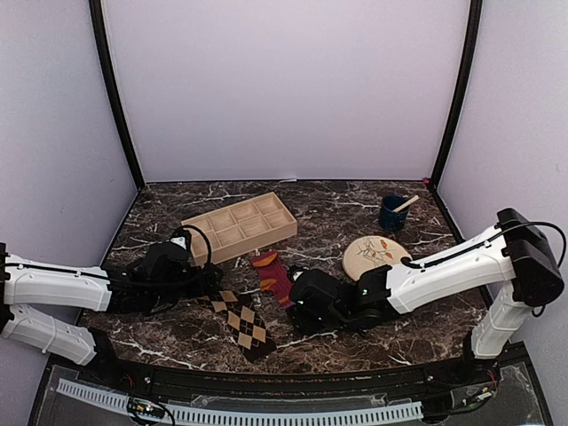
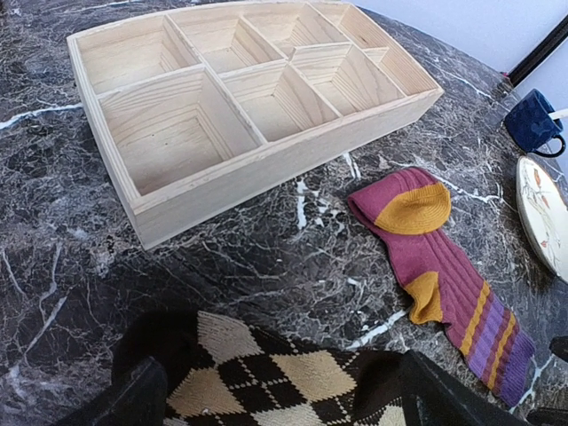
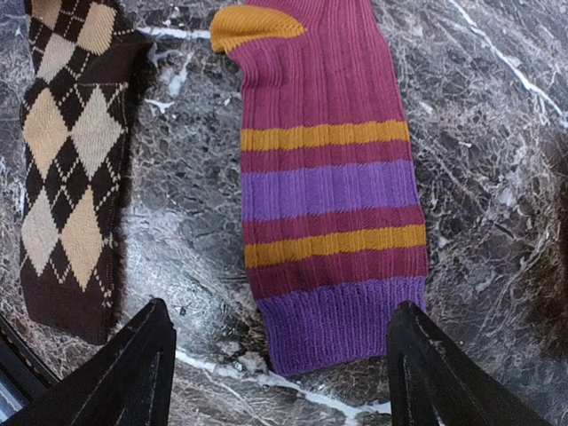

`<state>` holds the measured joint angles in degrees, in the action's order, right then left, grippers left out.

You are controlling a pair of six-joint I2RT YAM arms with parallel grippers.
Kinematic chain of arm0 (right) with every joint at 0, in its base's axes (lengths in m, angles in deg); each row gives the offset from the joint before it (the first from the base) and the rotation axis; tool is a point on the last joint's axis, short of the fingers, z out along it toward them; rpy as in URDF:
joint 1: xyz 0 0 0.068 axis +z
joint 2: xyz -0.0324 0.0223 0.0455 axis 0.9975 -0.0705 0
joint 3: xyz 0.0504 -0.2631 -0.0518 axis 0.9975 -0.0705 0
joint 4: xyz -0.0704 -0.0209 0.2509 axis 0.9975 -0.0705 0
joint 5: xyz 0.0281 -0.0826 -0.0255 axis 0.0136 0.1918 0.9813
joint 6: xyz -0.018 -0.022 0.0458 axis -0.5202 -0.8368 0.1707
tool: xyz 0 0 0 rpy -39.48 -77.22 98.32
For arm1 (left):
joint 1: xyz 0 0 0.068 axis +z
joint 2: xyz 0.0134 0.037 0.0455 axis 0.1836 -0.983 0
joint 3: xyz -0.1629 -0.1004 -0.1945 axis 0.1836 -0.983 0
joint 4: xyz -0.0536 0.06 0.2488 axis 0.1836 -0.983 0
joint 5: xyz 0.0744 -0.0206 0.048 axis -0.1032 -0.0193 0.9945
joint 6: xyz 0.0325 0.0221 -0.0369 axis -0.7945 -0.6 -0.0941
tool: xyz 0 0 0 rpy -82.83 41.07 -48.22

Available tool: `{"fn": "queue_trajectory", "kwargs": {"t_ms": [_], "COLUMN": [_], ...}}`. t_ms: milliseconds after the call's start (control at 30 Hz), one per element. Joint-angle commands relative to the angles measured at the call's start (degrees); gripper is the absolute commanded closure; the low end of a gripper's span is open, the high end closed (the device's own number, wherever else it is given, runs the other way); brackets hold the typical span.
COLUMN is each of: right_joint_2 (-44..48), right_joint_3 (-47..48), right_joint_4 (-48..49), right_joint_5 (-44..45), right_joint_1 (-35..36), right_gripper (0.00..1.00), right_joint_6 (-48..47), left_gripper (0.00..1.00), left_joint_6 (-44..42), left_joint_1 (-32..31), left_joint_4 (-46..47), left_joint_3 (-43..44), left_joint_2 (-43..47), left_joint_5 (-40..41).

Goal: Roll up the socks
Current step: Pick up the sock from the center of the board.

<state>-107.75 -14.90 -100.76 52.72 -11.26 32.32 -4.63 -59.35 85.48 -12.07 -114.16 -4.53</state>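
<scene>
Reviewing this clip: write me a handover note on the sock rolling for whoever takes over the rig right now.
Left hand: open, fingers either side of one end of the argyle sock, not closed on it.
Right hand: open, fingers either side of the purple cuff of the striped sock.
Socks: both lie flat on the table, side by side and apart, nearer the arms than the wooden tray.
Done: nothing rolled.
Left: roll both socks.

a maroon striped sock (image 3: 328, 186) fills the frame's centre, an argyle sock (image 3: 71, 151) at left, open fingertips (image 3: 133, 373) below.
</scene>
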Motion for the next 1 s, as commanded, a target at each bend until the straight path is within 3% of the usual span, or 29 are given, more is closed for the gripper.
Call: {"fn": "queue_trajectory", "kwargs": {"t_ms": [0,967], "right_joint_2": [-1.2,-4.9], "right_joint_3": [0.8,1.7], "right_joint_4": [-2.2,-5.5], "right_joint_5": [-1.7,-7.5], "right_joint_1": [0.6,-0.2], "right_gripper": [0.25,0.46], "right_joint_6": [1.7,2.0], "left_gripper": [0.07,0.07], "left_joint_6": [0.8,1.1], "left_joint_1": [-0.3,-0.2], "left_joint_4": [1.0,3.5], "left_joint_3": [-0.1,1.1], "left_joint_2": [-0.4,-3.9], "left_joint_5": [-1.0,-3.6]}}
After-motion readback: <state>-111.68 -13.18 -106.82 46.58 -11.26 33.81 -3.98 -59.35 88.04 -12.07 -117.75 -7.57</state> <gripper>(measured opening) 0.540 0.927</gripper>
